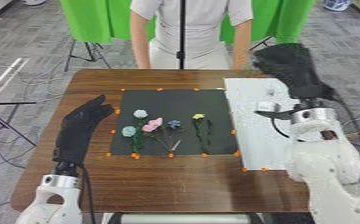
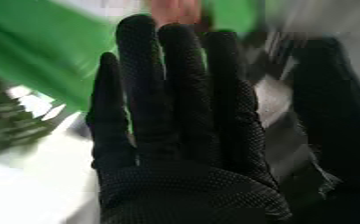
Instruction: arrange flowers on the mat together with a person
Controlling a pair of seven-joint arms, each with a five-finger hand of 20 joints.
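1. Probably for display, flowers [image 1: 152,124] spread mid-frame on the dark mat [image 1: 168,102].
2. Right hand [image 1: 286,64], upper right, looks empty, fingers straight.
3. Left hand [image 1: 78,122], centre left, is open, likely keeping clear.

It looks like a robotics lab: white robot arms [image 1: 323,160] at a table [image 1: 194,182], green cloth [image 1: 89,20] behind, tripods [image 1: 13,103] and loose cables [image 1: 36,82] on grey floor [image 1: 39,42].

I list textured matt black fabric on my right hand [image 1: 288,64], smooth plastic-looking white arm casing [image 1: 324,155] behind it, smooth white sheet [image 1: 256,135] beside it, matt dark mat [image 1: 169,102] and glossy wooden table [image 1: 185,180] between it and my left hand [image 1: 75,125].
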